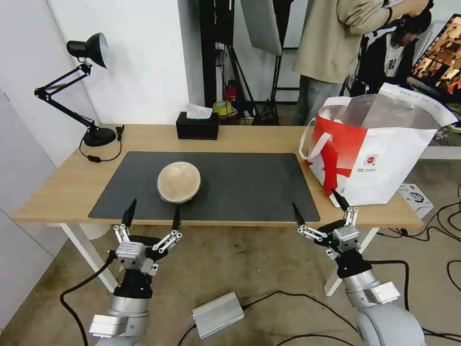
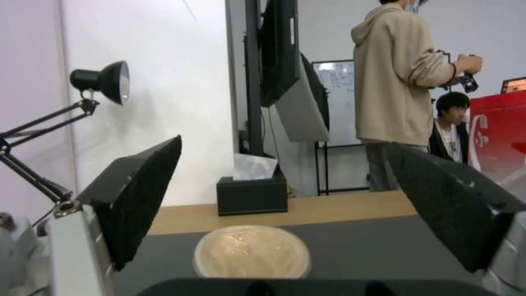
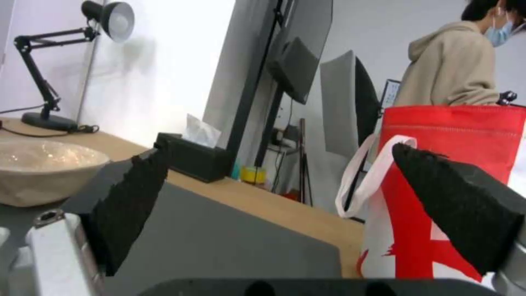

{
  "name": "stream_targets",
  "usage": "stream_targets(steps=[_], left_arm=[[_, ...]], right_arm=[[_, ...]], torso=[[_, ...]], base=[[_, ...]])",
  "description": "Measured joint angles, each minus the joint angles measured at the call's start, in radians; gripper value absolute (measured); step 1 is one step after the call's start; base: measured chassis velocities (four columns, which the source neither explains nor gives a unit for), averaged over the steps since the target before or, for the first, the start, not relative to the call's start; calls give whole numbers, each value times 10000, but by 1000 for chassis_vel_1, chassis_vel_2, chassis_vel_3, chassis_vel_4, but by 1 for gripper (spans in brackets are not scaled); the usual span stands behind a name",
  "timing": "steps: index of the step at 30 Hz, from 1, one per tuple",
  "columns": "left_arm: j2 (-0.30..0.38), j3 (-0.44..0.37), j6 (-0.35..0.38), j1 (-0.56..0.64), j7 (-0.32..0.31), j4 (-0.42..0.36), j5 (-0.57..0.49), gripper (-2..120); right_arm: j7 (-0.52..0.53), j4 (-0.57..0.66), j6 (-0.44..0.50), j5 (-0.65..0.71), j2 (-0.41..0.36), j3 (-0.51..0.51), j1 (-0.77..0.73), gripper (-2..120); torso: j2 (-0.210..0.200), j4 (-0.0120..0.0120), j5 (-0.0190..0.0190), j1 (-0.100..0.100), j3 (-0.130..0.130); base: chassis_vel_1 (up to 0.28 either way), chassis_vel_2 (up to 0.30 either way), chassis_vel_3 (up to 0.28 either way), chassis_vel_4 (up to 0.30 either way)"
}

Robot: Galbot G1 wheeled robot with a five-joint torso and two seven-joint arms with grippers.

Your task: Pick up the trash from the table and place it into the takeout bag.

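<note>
A beige dome-shaped bowl (image 1: 178,181) (image 2: 252,251) (image 3: 41,166), a piece of the trash, rests on the dark grey mat (image 1: 230,185) at the table's (image 1: 72,182) left-centre. The red-and-white takeout bag (image 1: 379,158) (image 3: 438,172) stands open at the table's right end, its foil lining showing. My left gripper (image 1: 152,215) (image 2: 296,205) hovers open just in front of the table's near edge, directly before the bowl. My right gripper (image 1: 319,205) (image 3: 285,205) hangs open at the near edge too, a little left of the bag.
A black tissue box (image 1: 197,126) sits at the table's back middle and a black desk lamp (image 1: 86,91) at its back left. On the floor below lie a silver box (image 1: 218,315) and cables. People stand behind the table.
</note>
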Motion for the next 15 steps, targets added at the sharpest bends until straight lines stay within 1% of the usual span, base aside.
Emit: stream_targets(steps=[15], left_arm=[[-23,-18,21,-43,1,44,23,100]], right_arm=[[-41,-37,32,-229,48,3,-10,100]], torso=[[0,0,0,0,0]], base=[[0,0,0,0]])
